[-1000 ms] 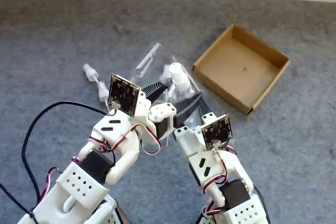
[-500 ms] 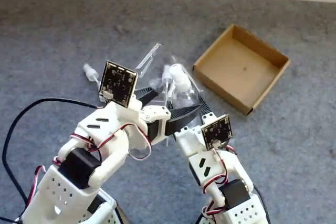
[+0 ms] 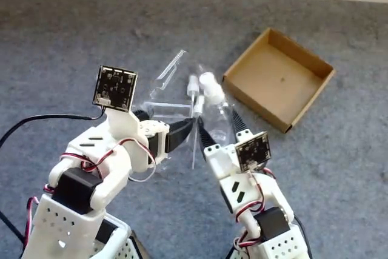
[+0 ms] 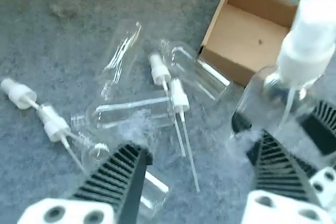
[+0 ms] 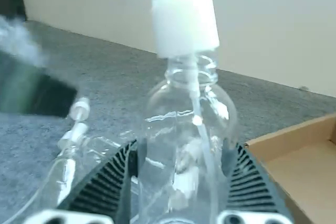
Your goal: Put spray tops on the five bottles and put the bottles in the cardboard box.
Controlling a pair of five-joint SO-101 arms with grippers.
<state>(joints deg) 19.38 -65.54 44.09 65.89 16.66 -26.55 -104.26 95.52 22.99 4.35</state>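
White-capped bottle [image 5: 184, 124]: pinching it upright with the right end effector [image 3: 216, 122], holding the left end effector [image 4: 202, 148] spread beside it.

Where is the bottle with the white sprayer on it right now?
The bottle is gripped upright in the right gripper, near the middle of the high view, close beside the cardboard box.

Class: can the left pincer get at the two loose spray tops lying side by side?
Probably yes: the left pincer is open, and the spray tops lie uncovered just ahead of it, with nothing between.
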